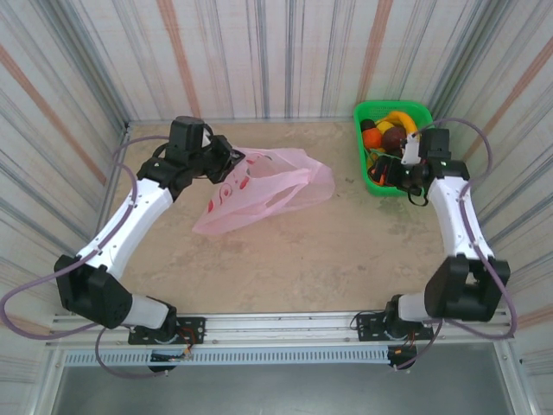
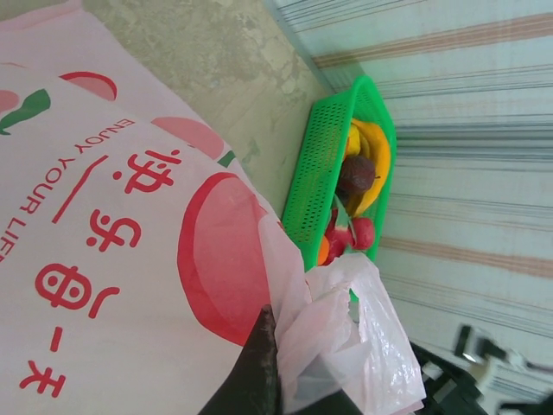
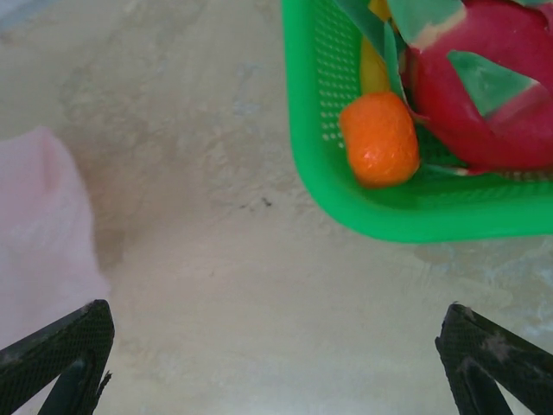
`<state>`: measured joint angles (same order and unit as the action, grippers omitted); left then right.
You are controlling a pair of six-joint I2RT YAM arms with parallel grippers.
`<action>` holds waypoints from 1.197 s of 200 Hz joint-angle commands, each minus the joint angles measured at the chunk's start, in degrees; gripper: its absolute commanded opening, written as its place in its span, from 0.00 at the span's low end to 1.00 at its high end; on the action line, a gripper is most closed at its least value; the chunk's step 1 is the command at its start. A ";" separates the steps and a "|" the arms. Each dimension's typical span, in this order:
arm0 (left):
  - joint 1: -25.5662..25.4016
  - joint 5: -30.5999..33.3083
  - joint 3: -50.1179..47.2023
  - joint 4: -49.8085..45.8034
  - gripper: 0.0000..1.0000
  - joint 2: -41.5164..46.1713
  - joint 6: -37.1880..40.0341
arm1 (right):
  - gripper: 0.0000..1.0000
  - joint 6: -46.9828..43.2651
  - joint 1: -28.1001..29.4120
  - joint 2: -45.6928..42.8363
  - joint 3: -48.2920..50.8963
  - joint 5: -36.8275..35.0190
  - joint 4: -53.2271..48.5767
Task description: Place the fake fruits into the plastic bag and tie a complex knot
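The pink plastic bag hangs from my left gripper over the table's middle left, with peach prints on it. My left gripper is shut on a bunched edge of the bag near a handle. No knot is in view. The fake fruits sit in the green basket: a yellow banana, a dark brown one, an orange ball and a red piece. My right gripper hovers open at the basket's near left corner, with bare table between its fingers.
The green basket stands at the back right, close to the striped walls that enclose the table on three sides. A corner of the bag reaches toward the right gripper's left finger.
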<state>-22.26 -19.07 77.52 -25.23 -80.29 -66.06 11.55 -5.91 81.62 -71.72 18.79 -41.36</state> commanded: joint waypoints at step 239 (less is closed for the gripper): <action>1.33 2.17 -0.52 -1.64 0.00 4.65 1.84 | 1.00 2.22 22.52 1.25 13.13 3.11 -5.65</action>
<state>-21.65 -18.35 77.32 -25.58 -78.28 -65.80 7.86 12.84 87.92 -64.20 16.91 -42.09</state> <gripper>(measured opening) 0.043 0.998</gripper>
